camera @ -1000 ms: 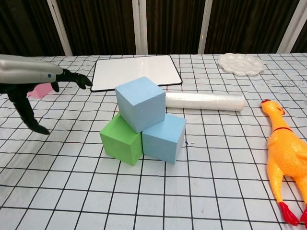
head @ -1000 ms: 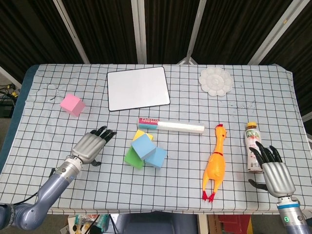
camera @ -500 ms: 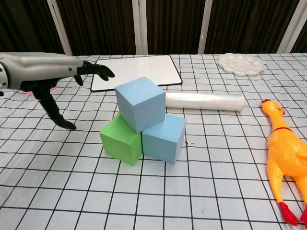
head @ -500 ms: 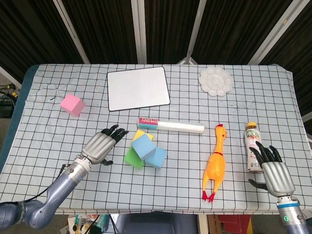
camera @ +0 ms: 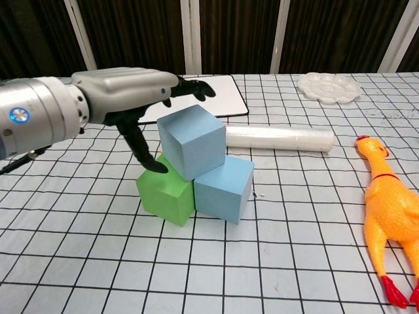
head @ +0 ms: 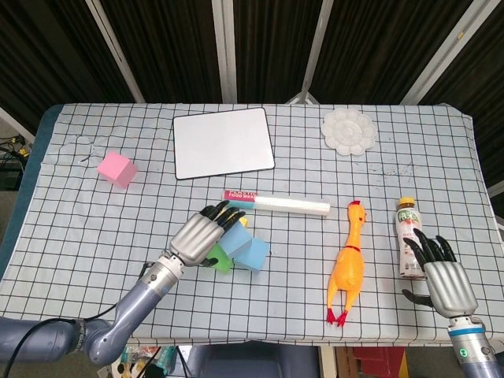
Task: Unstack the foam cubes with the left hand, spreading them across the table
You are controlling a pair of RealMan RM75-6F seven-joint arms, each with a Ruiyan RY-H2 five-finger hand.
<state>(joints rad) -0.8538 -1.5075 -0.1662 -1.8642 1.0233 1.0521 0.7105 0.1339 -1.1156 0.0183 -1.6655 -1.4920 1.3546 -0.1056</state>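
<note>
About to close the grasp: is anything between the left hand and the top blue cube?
Nothing visible. The left hand hovers over the top blue cube, fingers above it and thumb down its left side, with only air between.

I note the tabletop [head: 94, 228] is white with a black grid pattern. Stack at centre: top cube [camera: 193, 141] light blue, lower cube [camera: 224, 190] light blue, green cube [camera: 165, 192] at its 9 o'clock, yellow cube [head: 243, 222] just visible behind. A pink cube [head: 116, 168] sits at 10 o'clock. The left hand [camera: 131, 95] is silver-grey with black fingers; the right hand [head: 442, 276] matches. The rubber chicken [head: 349, 261] is orange-yellow with red comb and feet. Board [head: 224, 142] white, black-edged; palette [head: 349, 131] white.
</note>
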